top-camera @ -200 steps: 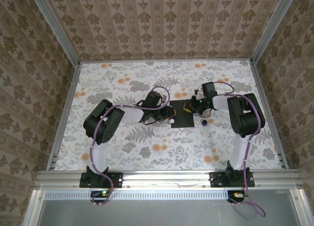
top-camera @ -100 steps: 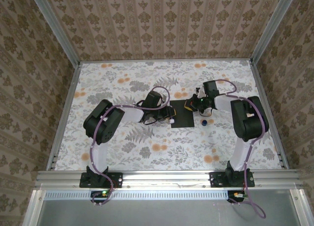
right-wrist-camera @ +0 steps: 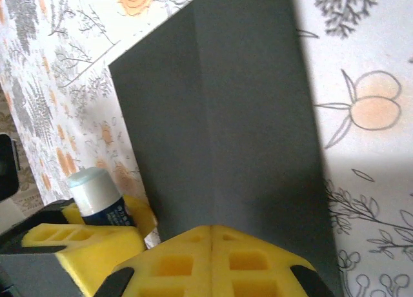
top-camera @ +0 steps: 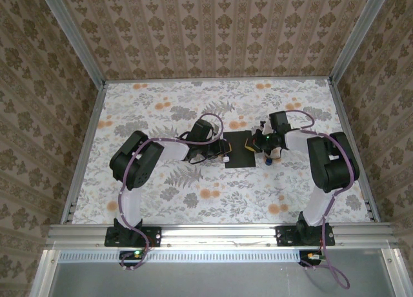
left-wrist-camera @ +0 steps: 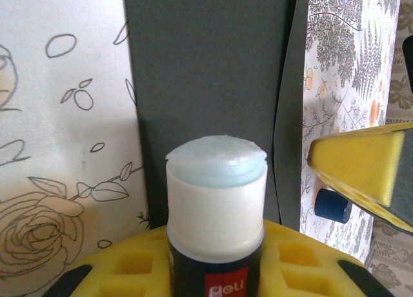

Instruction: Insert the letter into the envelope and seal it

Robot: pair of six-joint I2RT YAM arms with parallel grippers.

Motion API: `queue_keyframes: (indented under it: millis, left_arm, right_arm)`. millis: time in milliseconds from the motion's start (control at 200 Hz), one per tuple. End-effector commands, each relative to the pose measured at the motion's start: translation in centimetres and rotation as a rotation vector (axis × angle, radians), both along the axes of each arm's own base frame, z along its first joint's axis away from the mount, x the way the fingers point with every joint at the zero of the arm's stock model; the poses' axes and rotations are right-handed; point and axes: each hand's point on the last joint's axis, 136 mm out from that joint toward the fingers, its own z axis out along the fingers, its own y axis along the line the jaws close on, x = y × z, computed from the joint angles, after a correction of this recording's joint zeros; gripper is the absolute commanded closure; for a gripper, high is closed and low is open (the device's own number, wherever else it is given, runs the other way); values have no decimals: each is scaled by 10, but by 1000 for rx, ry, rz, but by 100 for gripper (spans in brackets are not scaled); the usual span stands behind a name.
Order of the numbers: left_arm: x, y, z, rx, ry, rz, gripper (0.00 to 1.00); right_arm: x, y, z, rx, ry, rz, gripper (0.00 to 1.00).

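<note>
Two pincers flank the envelope [top-camera: 241, 152], which lies flat on the bench [top-camera: 161, 110]. At its left edge the left pincer [top-camera: 221, 157] is clamped on an uncapped glue stick [left-wrist-camera: 216, 200], whose lower body is cut off by the frame. At its right edge the right pincer [right-wrist-camera: 211, 255] is pressed together; whether its tips touch the paper is unclear. A dark blue cap [left-wrist-camera: 333, 205], partly hidden, lies just beside that edge.

uncapped glue stick [left-wrist-camera: 216, 200] upright — blue cap [left-wrist-camera: 333, 205] lies nearby.
</note>
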Motion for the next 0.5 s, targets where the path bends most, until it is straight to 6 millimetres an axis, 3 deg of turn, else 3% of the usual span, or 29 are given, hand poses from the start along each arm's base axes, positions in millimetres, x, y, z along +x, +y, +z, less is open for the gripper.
queue_keyframes:
  millis: [0, 355, 495]
  left_arm:
    - [-9, -1, -6, 18, -1, -24, 100]
    - [-9, -2, -6, 18, 0, -29, 100]
    - [-9, -2, -3, 18, -6, -31, 100]
  right_arm:
    - [-6, -1, -3, -17, 16, -20, 100]
    - [-15, 1, -33, -37, 79, 4, 100]
    - [-17, 0, -34, -45, 81, 2, 100]
